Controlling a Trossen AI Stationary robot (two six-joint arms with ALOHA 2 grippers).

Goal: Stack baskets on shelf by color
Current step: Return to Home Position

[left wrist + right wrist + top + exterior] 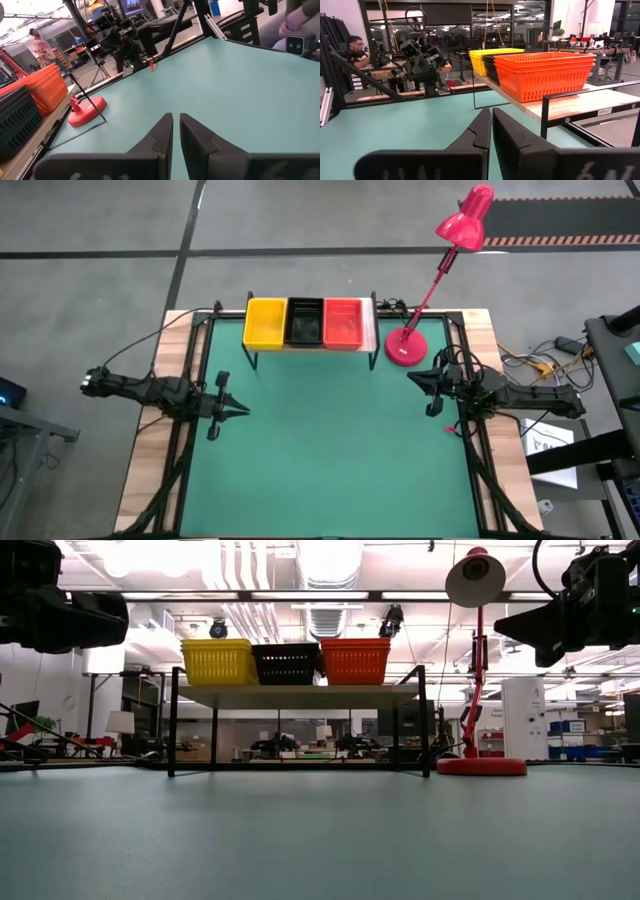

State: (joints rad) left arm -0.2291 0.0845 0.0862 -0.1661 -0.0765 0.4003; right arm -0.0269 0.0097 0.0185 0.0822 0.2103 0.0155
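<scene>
Three basket stacks sit side by side on the shelf (370,330) at the table's far edge: yellow (265,323) on the left, black (305,321) in the middle, orange-red (343,323) on the right. The low view shows them resting on the light-wood plank (300,696). How many baskets each stack holds does not show. My left gripper (245,412) hovers over the table's left side, shut and holding nothing (175,116). My right gripper (410,376) hovers over the right side, near the lamp, also shut and holding nothing (491,110).
A pink-red desk lamp stands with its round base (405,348) just right of the shelf, its arm leaning up and away past the far edge. Green mat (330,460) spreads between the arms. A person (355,50) sits beyond the table's left side.
</scene>
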